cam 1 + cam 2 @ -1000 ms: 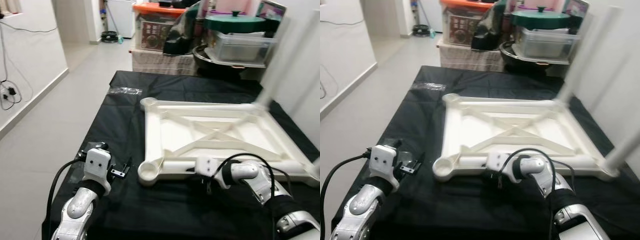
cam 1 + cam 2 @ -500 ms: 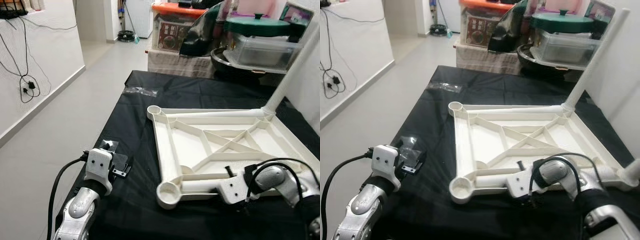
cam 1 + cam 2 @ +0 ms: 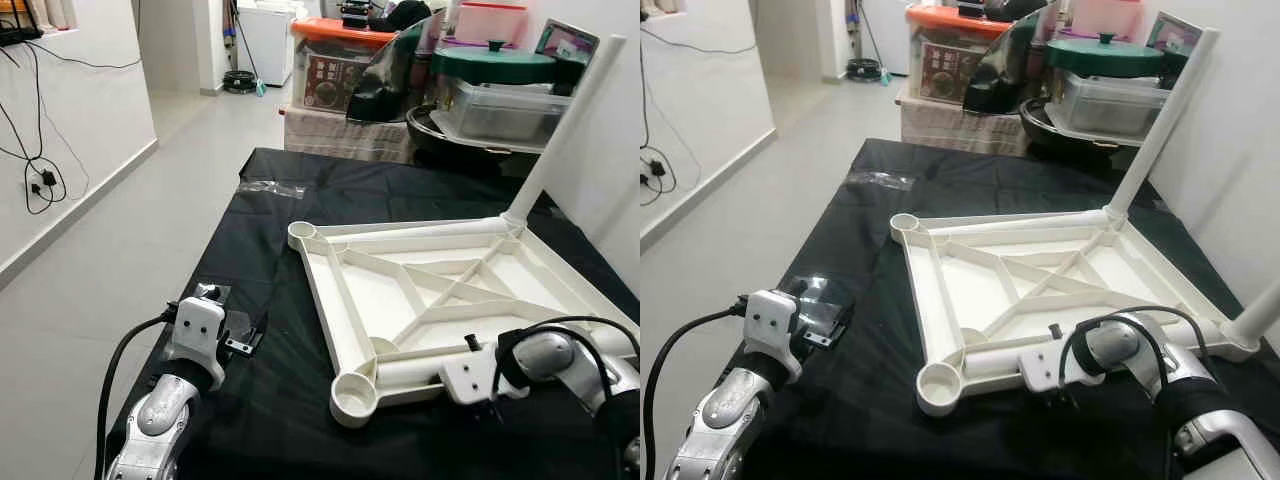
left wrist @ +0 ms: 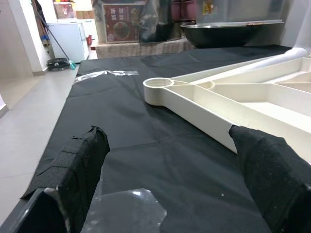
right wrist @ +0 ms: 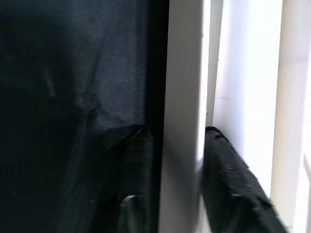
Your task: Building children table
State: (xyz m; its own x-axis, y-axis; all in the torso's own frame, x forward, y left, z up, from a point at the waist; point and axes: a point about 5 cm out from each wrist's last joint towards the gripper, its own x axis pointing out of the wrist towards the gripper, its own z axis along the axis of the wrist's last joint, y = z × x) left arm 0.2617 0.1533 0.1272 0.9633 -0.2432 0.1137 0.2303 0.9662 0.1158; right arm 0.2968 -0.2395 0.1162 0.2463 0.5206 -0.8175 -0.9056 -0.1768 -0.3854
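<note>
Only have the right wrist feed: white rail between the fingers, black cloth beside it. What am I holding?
Observer: The right end effector is shut on the near side rail of the upturned white plastic tabletop frame, close to its near-left corner socket.
Operator: Legs in?
Observer: Two white tube legs stand upright, one at the far-right corner and one at the near-right corner; both left sockets are empty.
Operator: Left arm?
Observer: The left end effector is open, low over the black tablecloth near the table's left edge, apart from the frame.
</note>
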